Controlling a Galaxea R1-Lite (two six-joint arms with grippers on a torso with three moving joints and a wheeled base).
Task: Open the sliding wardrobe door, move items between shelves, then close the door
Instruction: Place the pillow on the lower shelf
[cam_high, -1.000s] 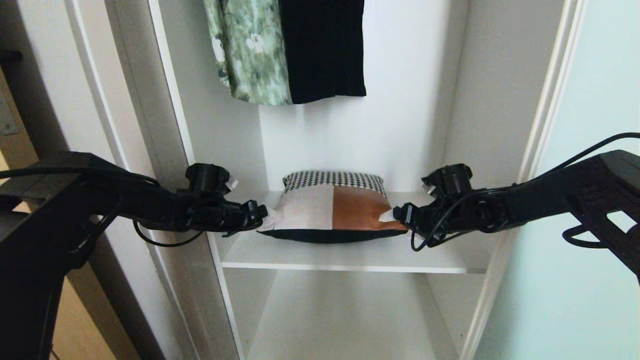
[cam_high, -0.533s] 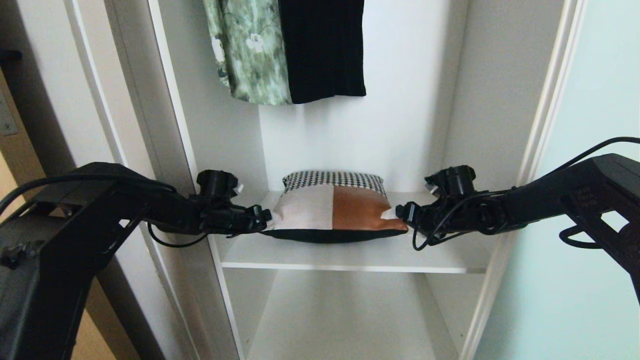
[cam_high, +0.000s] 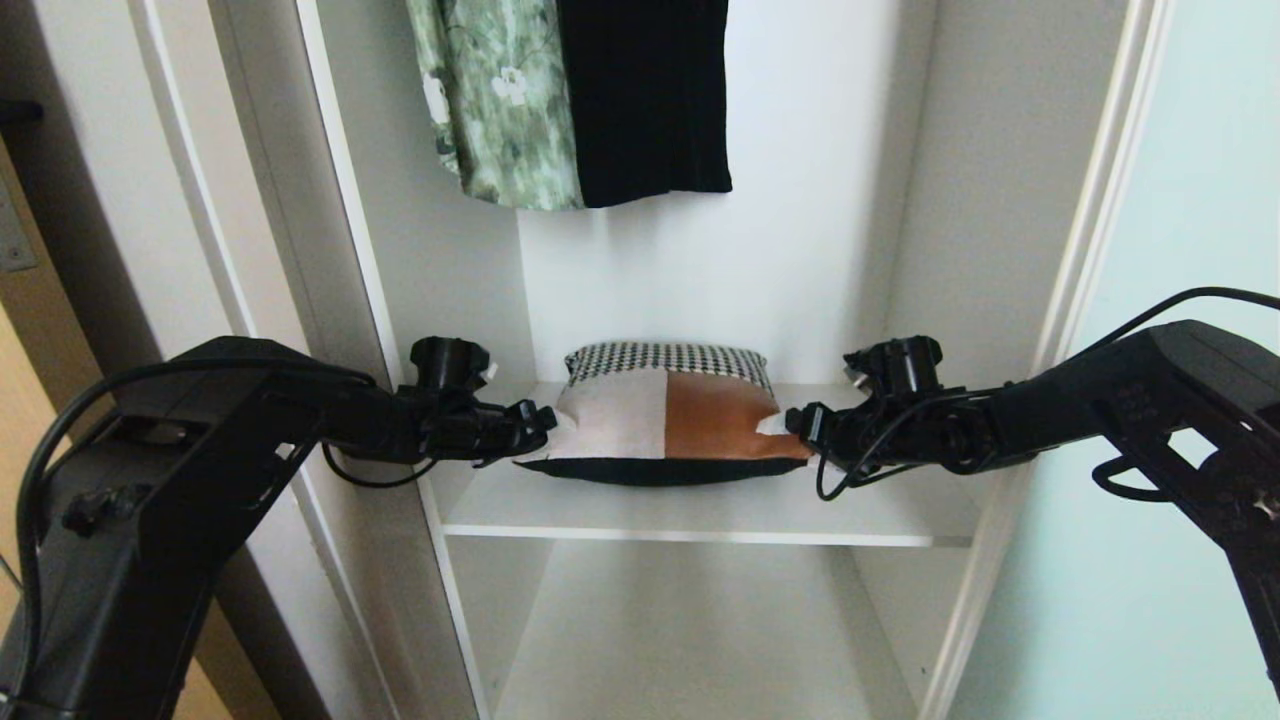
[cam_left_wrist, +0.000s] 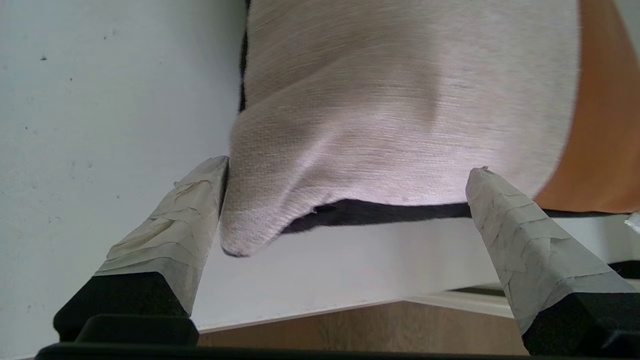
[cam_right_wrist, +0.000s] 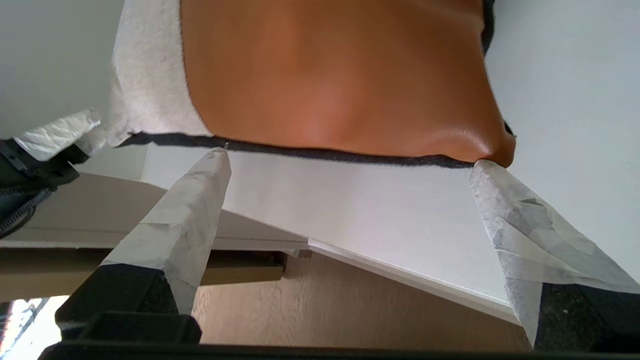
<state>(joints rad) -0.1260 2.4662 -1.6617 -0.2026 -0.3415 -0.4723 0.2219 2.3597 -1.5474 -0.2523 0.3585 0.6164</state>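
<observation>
Home bedroom/closet area: white built-in wardrobe (cam_high: 330, 250) w/ hanging clothes, green floral garment (cam_high: 495, 100) and black one (cam_high: 645, 95), patchwork cushion (cam_high: 665, 415) on white shelf (cam_high: 700, 515), frosted sliding door (cam_high: 1190, 200) at right, wood-grain floor (cam_right_wrist: 320, 310).

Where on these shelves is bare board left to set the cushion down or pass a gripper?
Upper shelf: bare strip in front of the cushion and beside its right edge. The cushion's two front corners are crowded by the open left gripper and right gripper. The lower shelf shows bare board all across.
</observation>
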